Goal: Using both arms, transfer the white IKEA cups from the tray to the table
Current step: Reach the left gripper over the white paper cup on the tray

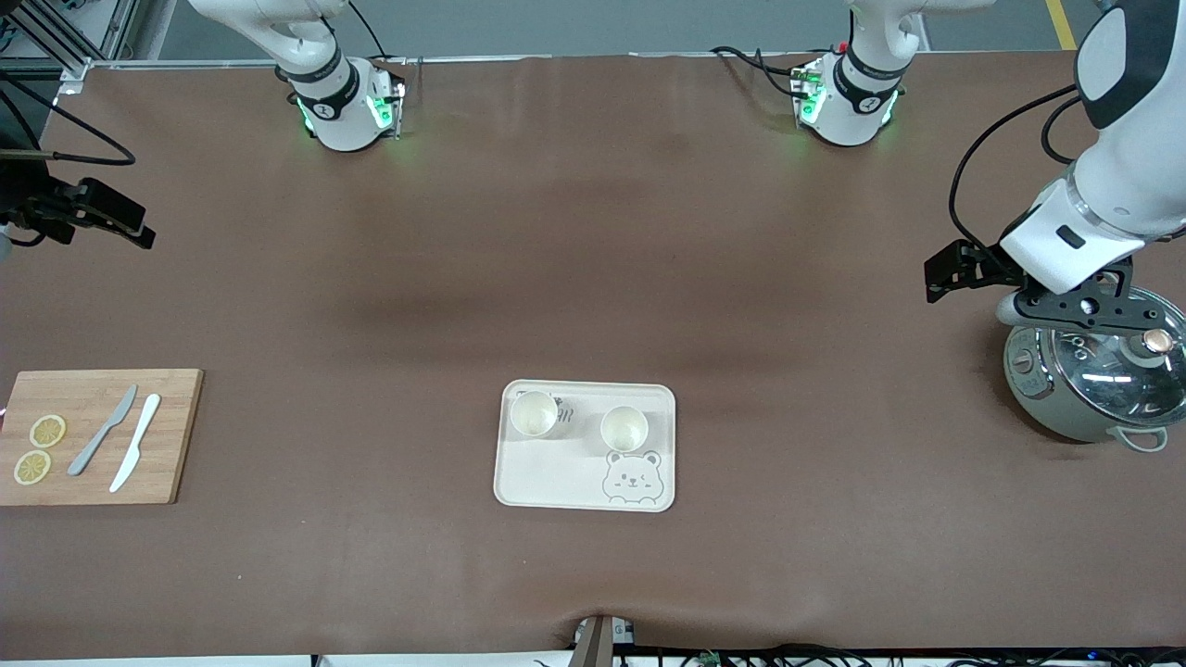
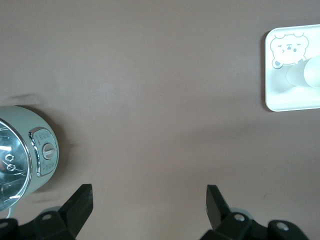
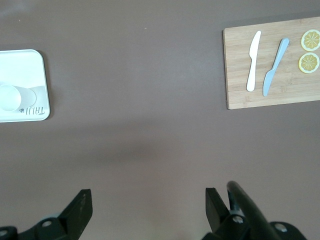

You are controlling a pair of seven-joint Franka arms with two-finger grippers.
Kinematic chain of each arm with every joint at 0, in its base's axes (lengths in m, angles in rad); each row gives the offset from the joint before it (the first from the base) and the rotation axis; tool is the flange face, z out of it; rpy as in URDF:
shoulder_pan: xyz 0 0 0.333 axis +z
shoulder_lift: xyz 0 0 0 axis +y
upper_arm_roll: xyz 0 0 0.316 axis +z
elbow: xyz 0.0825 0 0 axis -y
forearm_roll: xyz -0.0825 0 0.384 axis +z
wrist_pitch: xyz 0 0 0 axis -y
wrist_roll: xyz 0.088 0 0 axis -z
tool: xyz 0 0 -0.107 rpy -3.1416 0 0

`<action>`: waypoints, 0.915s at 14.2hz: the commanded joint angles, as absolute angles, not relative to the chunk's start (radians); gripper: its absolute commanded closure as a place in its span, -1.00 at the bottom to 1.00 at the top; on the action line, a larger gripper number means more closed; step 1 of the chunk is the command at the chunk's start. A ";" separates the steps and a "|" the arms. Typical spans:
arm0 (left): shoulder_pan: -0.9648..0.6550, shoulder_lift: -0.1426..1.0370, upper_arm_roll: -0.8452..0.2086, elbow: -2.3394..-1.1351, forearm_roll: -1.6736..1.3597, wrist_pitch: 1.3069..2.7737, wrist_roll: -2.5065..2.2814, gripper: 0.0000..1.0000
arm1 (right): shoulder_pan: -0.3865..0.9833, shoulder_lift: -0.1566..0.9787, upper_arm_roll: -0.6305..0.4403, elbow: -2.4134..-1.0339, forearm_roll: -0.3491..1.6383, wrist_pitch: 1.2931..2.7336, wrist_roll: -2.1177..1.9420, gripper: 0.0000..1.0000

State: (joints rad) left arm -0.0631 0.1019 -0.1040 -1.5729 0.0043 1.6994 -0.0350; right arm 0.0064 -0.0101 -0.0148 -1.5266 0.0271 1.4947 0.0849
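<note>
Two white cups stand upright on the cream bear tray (image 1: 556, 491) in the middle of the table. One cup (image 1: 534, 413) is toward the right arm's end, the other cup (image 1: 624, 429) toward the left arm's end, just above the bear drawing. My left gripper (image 1: 1079, 310) is open and empty over the rim of a pot; its wrist view (image 2: 149, 195) shows bare table between the fingers and one cup (image 2: 305, 75) far off. My right gripper (image 1: 111, 218) is open and empty over the table's edge at the right arm's end; its wrist view (image 3: 149, 197) shows a cup (image 3: 12, 96) on the tray (image 3: 30, 65).
A pale green pot with a glass lid (image 1: 1093, 389) stands at the left arm's end, under the left gripper. A wooden cutting board (image 1: 167, 435) with a grey knife (image 1: 104, 430), a white knife (image 1: 135, 442) and two lemon slices (image 1: 47, 431) lies at the right arm's end.
</note>
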 commanded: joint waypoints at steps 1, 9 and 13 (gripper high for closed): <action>-0.060 0.092 -0.109 -1.569 -0.009 1.683 -0.028 -1.00 | -0.002 0.002 -0.009 -1.503 0.034 1.479 0.074 -1.00; -0.089 0.127 -0.175 -1.562 0.000 1.749 -0.210 -1.00 | 0.000 0.003 -0.009 -1.505 0.034 1.479 0.074 -1.00; -0.168 0.233 -0.175 -1.478 0.012 1.749 -0.316 -1.00 | 0.002 0.003 -0.009 -1.505 0.034 1.479 0.075 -1.00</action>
State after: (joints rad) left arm -0.1275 0.1575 -0.1738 -1.5593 0.0016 1.7529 -0.2567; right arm 0.0064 -0.0078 -0.0140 -1.5267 0.0271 1.4934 0.0848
